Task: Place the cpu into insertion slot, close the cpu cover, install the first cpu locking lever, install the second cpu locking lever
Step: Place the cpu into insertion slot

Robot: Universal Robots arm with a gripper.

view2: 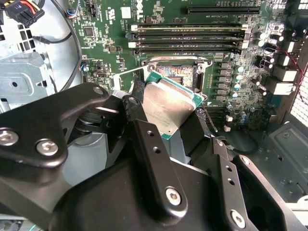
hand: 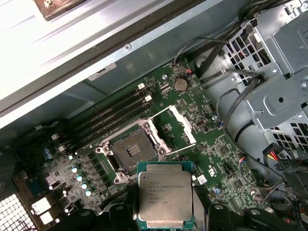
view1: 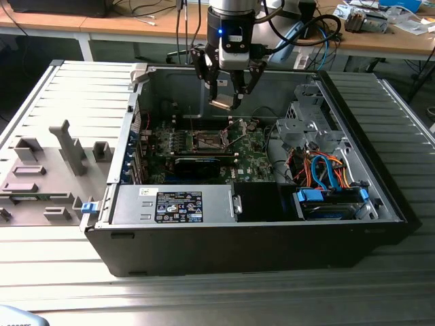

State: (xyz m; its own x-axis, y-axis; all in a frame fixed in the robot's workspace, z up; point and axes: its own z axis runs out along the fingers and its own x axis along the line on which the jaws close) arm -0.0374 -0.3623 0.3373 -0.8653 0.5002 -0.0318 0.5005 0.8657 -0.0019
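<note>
Open computer case [view1: 238, 251] on slatted metal table [view1: 204, 299]
A labelled power supply [view1: 178, 206] lies along the case's near edge; orange and blue cables [view1: 326, 171] bunch in its corner at the exterior view's right.

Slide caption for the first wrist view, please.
Hand holding the cpu above the board, near the empty slot, cover raised.

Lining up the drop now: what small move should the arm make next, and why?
Probably shift the gripper until the cpu sits squarely over the insertion slot, before lowering: in the first wrist view the held chip looks offset from the open, empty socket.
</note>
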